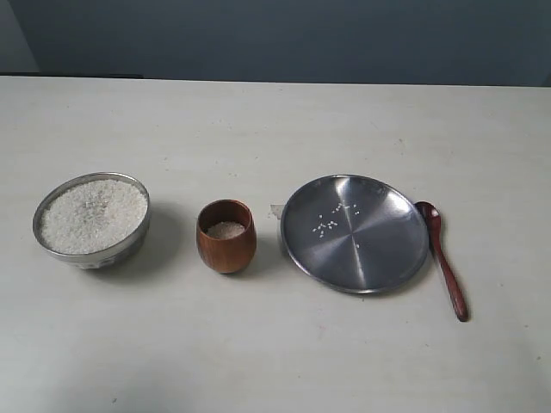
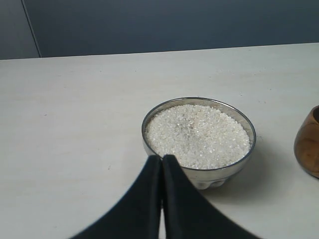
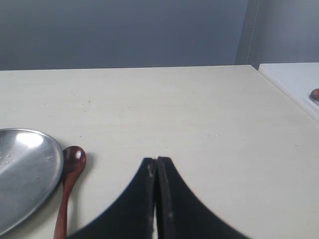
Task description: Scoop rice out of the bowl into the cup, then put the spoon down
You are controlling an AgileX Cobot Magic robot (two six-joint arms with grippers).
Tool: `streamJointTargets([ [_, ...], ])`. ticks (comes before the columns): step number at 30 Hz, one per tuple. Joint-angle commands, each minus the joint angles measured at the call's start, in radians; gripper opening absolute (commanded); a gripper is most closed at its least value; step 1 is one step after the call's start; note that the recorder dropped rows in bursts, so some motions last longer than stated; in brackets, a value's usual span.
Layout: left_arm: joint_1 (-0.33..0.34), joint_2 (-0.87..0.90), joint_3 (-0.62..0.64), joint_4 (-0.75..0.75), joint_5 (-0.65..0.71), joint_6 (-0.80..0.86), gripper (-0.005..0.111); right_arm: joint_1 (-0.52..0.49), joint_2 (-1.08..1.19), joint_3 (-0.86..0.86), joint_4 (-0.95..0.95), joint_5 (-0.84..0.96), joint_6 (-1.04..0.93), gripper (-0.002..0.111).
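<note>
Lying at the right of the exterior frame, the flat steel plate (image 1: 379, 249) carries a few stray grains (image 1: 327, 225), and the spoon (image 1: 445, 262) rests on the table (image 1: 258, 138) just beside its right rim. At centre the cup (image 1: 225, 245) holds a low layer of rice (image 1: 225, 230); at the left the bowl (image 1: 129, 245) is filled nearly to its rim. The left gripper (image 2: 162, 158) and the right gripper (image 3: 156, 160) each have their fingers pressed together, gripping nothing.
</note>
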Motion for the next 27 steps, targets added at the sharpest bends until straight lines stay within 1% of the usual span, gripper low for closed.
streamJointTargets([
  [1, -0.002, -0.004, 0.005, 0.000, -0.007, -0.002, 0.000, 0.003, -0.005, 0.001, -0.001, -0.007, 0.000, 0.000],
  [23, -0.002, -0.004, 0.005, 0.000, -0.007, -0.002, 0.000, 0.003, -0.005, 0.001, -0.001, -0.012, 0.000, 0.000],
  [27, -0.002, -0.004, 0.005, 0.072, -0.007, -0.002, 0.000, 0.003, -0.005, 0.001, -0.001, -0.012, 0.000, 0.000],
])
